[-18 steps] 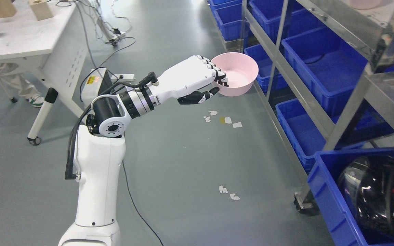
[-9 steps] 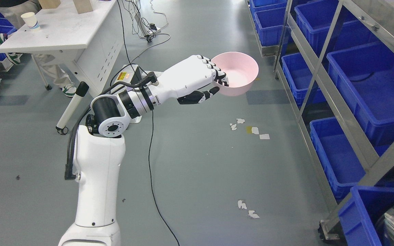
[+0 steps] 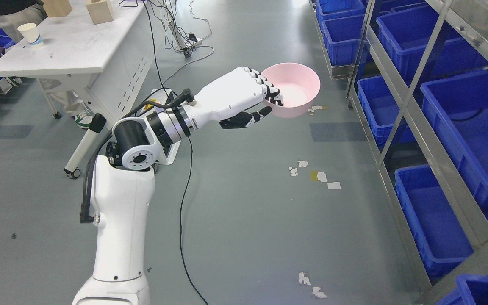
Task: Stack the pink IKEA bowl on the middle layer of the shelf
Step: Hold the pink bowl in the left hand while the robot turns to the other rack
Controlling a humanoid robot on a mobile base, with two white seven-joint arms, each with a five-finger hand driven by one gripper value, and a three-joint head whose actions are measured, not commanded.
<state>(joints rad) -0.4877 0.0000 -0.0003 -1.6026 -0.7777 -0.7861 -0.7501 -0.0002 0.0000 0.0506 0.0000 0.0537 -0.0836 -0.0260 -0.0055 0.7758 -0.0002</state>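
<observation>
The left robot hand [image 3: 256,98] pinches the near rim of the pink bowl [image 3: 294,90], its fingers [image 3: 271,91] hooked over the edge into the bowl and the thumb pressed beneath it. The bowl is held upright in the air over the grey floor [image 3: 248,212], apart from the metal shelf [image 3: 413,106] of blue bins [image 3: 472,127] that runs along the right side. A white counter [image 3: 70,46] stands at the upper left, carrying a paper cup [image 3: 29,34] and two wooden blocks [image 3: 98,11].
</observation>
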